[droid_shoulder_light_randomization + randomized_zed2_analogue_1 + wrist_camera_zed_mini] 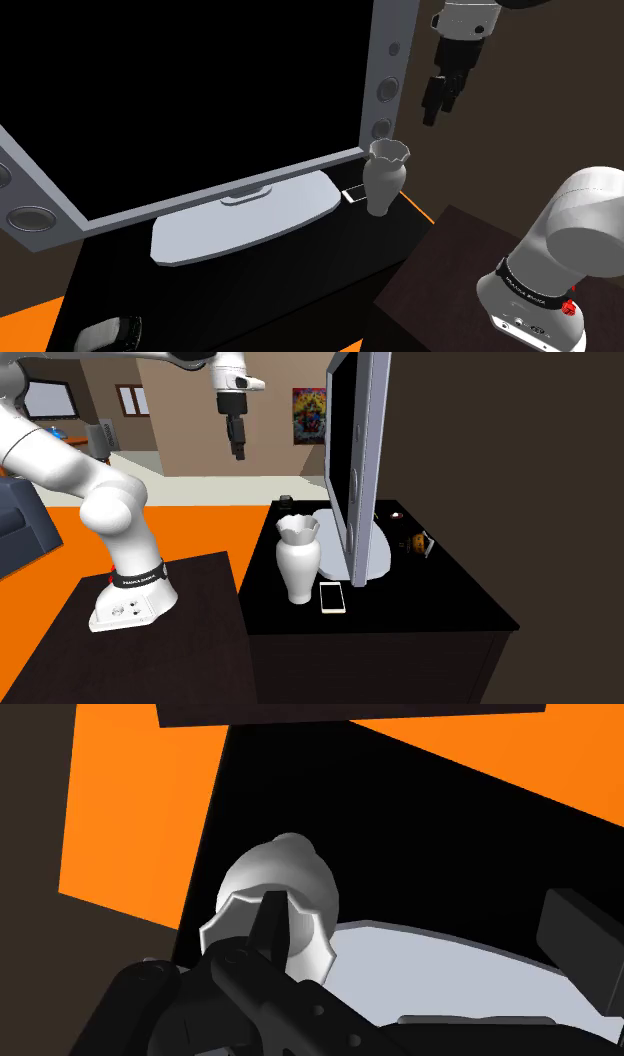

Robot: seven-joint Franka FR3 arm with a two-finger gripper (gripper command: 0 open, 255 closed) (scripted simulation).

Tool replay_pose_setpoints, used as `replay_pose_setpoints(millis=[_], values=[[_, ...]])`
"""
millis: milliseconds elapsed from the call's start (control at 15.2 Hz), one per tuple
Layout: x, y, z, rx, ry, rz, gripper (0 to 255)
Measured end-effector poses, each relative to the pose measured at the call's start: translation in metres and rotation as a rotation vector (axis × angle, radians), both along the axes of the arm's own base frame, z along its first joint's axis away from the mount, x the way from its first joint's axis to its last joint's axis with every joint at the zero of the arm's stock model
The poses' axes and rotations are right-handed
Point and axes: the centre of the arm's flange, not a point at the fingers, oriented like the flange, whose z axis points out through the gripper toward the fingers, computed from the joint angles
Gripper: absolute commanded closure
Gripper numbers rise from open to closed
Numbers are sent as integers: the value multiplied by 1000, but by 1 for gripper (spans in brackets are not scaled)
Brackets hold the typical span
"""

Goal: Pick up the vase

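Fingers point(268, 919) open with nothing between them, the gripper point(433, 112) hangs in the air well above the vase point(385, 178). The wrist view looks down at a slant on the vase's scalloped mouth, with orange floor point(130, 804) beyond. The second exterior view gives its whole profile: plain white, wavy flared rim, narrow neck, rounded belly, small foot. It stands upright near the black cabinet's point(440, 602) edge, just beside a white phone point(332, 597) and the television's grey base point(240, 215).
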Motion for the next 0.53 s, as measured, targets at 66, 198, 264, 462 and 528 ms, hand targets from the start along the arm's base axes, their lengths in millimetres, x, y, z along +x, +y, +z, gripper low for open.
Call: replay_pose_setpoints(millis=[66, 198, 264, 462, 528], values=[[0, 0, 0, 0, 0, 0, 0], [13, 2, -12, -20, 9, 17, 0], [22, 3, -21, -34, 15, 30, 0], [44, 3, -53, -81, 36, 70, 0], [54, 4, -63, -97, 42, 85, 0]])
